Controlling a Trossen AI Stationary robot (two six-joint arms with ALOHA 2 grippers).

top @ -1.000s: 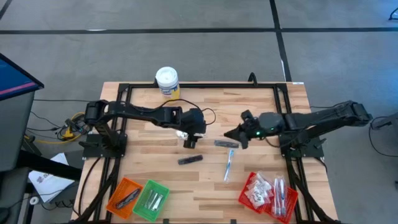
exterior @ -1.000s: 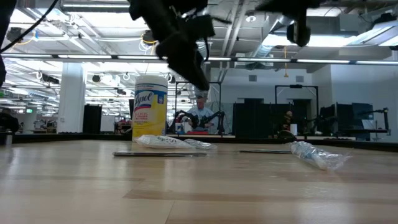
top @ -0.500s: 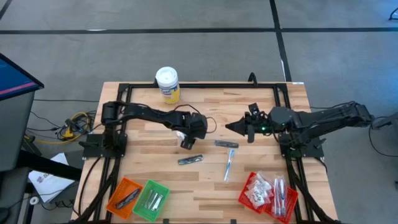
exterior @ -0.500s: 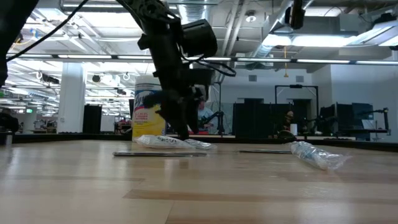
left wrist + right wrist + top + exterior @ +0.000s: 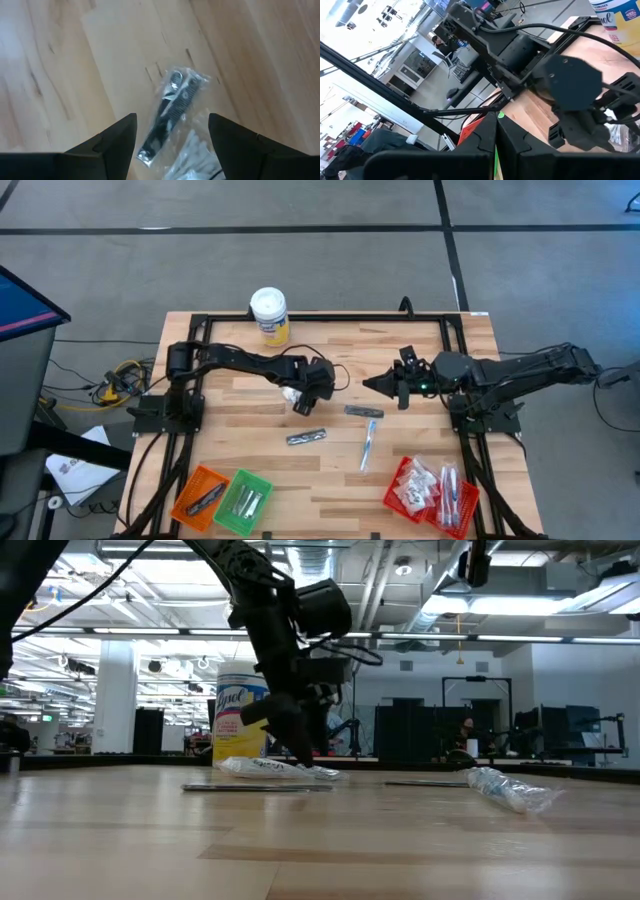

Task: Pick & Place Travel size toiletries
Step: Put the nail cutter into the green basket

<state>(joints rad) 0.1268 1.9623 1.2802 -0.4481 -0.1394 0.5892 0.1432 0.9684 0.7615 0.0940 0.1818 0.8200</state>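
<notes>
Overhead, the left gripper [image 5: 300, 406] hung near the middle of the wooden worktop [image 5: 330, 480], jaws spread, just above a white wrapped toiletry [image 5: 291, 394]. A dark toiletry packet [image 5: 306, 437] lay closer to the front edge, a slim clear-wrapped stick [image 5: 367, 443] beside it. The right gripper [image 5: 366, 388] hovered right of centre, jaws pressed together. A red basket [image 5: 432, 489] of sachets sat at the front right corner; orange [image 5: 199, 494] and green [image 5: 242, 499] baskets sat front left. A wipes canister [image 5: 269, 314] stood at the back edge.

At table height, the left gripper [image 5: 297, 747] reached down to a clear wrapper [image 5: 270, 768].

The left wrist view showed spread fingers [image 5: 114, 140] framing a dark item in clear plastic [image 5: 170, 113].

The right wrist view showed closed fingers [image 5: 480, 142].
</notes>
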